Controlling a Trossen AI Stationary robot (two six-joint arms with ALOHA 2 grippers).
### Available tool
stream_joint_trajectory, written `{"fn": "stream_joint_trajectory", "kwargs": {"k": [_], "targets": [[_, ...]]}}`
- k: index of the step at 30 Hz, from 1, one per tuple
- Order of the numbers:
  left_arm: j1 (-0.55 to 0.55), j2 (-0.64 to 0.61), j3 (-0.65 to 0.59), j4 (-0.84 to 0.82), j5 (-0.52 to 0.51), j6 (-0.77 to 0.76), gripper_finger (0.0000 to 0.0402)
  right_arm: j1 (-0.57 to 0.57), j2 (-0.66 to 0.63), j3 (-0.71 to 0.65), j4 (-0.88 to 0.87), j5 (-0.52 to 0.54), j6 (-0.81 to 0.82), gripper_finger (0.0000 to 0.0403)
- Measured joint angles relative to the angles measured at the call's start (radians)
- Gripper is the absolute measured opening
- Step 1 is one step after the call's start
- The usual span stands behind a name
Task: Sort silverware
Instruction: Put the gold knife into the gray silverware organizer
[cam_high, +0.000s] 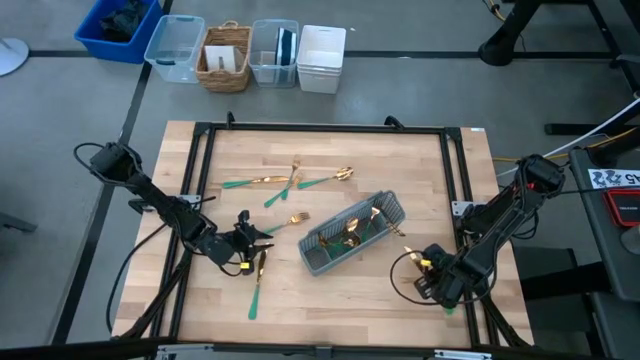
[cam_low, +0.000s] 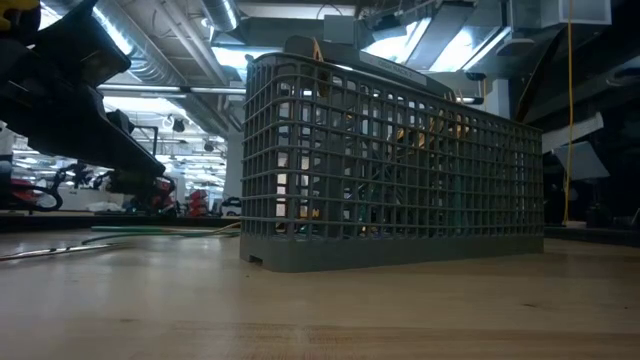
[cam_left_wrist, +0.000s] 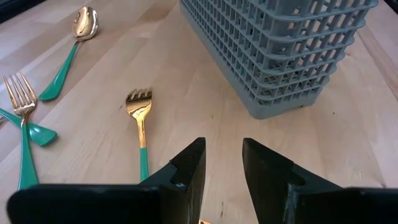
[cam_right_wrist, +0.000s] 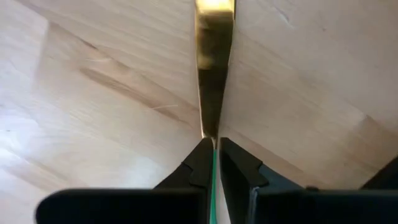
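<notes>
The right gripper (cam_right_wrist: 211, 163) is pinched on a teal-handled knife (cam_right_wrist: 213, 74) near the table's (cam_high: 330, 300) 4 o'clock corner — gold blade sticking out ahead. The left gripper (cam_left_wrist: 222, 168) is spread with nothing in it, just at 9 o'clock of the grey caddy (cam_high: 352, 235), a fork (cam_left_wrist: 139, 121) lying beside it. More silverware (cam_high: 290, 182) is scattered toward 11 o'clock — some pieces are already stood in the caddy.

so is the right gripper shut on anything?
Yes. The right gripper is shut on a knife: its fingers pinch the green handle, gold blade pointing away.
</notes>
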Motion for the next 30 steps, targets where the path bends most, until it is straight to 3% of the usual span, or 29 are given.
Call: {"fn": "stream_joint_trajectory", "kwargs": {"k": [13, 23, 30], "targets": [[0.000, 0.000, 0.000, 0.000, 0.000, 0.000, 0.0100, 0.000, -0.007, 0.002, 0.012, 0.064, 0.001, 0.0035], [0.000, 0.000, 0.000, 0.000, 0.000, 0.005, 0.0100, 0.000, 0.013, 0.002, 0.020, 0.053, 0.003, 0.0102], [0.000, 0.000, 0.000, 0.000, 0.000, 0.007, 0.0100, 0.000, 0.060, 0.003, 0.030, 0.046, -0.004, 0.0101]]}}
